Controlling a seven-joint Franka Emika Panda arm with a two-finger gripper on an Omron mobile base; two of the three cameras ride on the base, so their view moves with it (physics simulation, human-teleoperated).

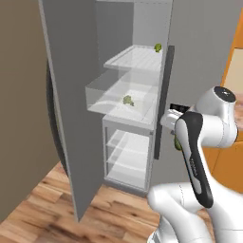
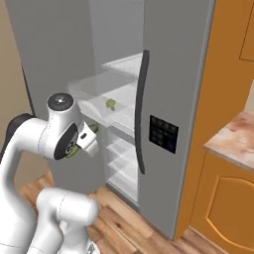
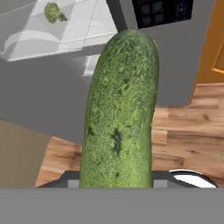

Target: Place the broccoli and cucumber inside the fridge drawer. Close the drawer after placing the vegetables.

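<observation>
One cucumber (image 3: pixel 120 113) clamped in fingers | broccoli (image 1: pixel 128 100) in fridge drawer (image 1: pixel 102 92)

One cucumber (image 3: pixel 120 113) in my tool, one broccoli (image 1: pixel 128 100) in one clear fridge drawer (image 1: pixel 97 95) (pulled out), one yellow-green lump (image 1: pixel 158 47) on a shelf

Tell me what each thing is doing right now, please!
Fridge door: swung open.
Fridge drawer: pulled out, open.
Broccoli: lying inside the drawer.
Cucumber: gripped in the hand, outside the fridge.
Hand: shut on the cucumber.
Yellow-green lump: sitting on the upper shelf.
</observation>
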